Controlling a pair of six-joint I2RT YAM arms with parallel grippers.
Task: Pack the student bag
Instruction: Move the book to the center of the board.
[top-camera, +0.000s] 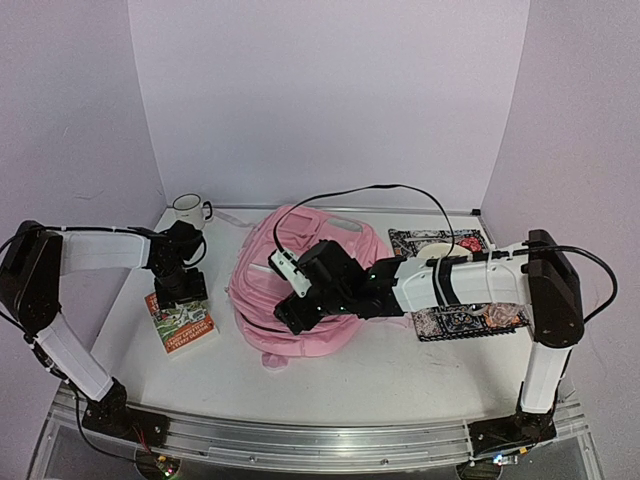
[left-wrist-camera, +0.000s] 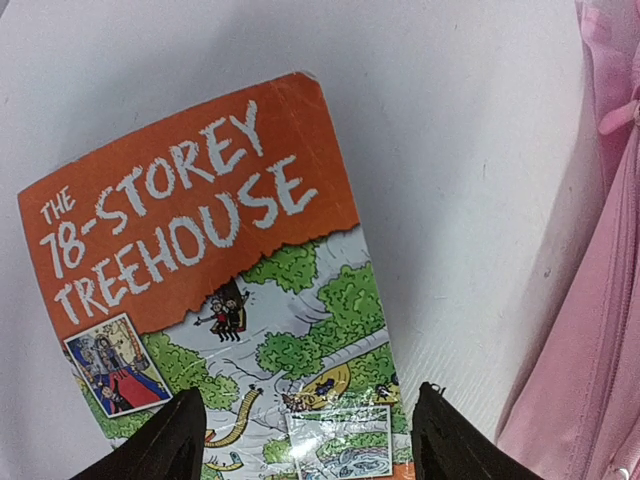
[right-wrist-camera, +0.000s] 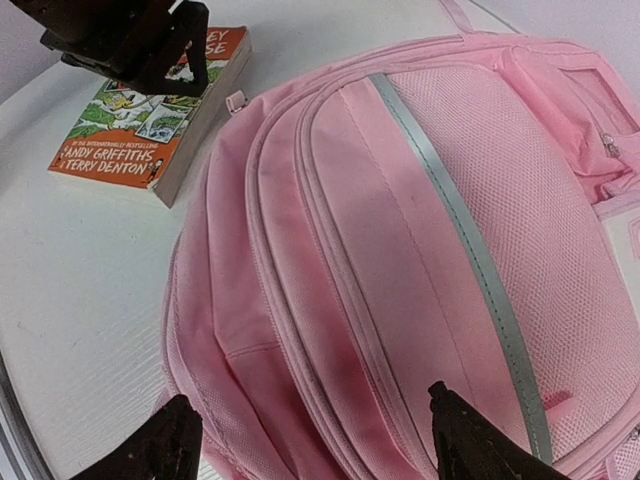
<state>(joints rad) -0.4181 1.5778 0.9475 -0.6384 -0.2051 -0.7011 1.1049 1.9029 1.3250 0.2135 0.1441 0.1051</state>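
From where I stand this is a robotics lab test cell. Plain pale panels (top-camera: 320, 90) box in three sides of a bare white surface (top-camera: 400, 370), and a left arm (top-camera: 95, 250) and a right arm (top-camera: 480, 280), both white and black, are bolted to an aluminium rail (top-camera: 320, 432) along the near edge, with a black cable (top-camera: 385, 186) looping loose above. The few things laid out read as props: a pink student bag (top-camera: 262, 275), a paperback book (top-camera: 185, 325) and a white mug (top-camera: 188, 210).
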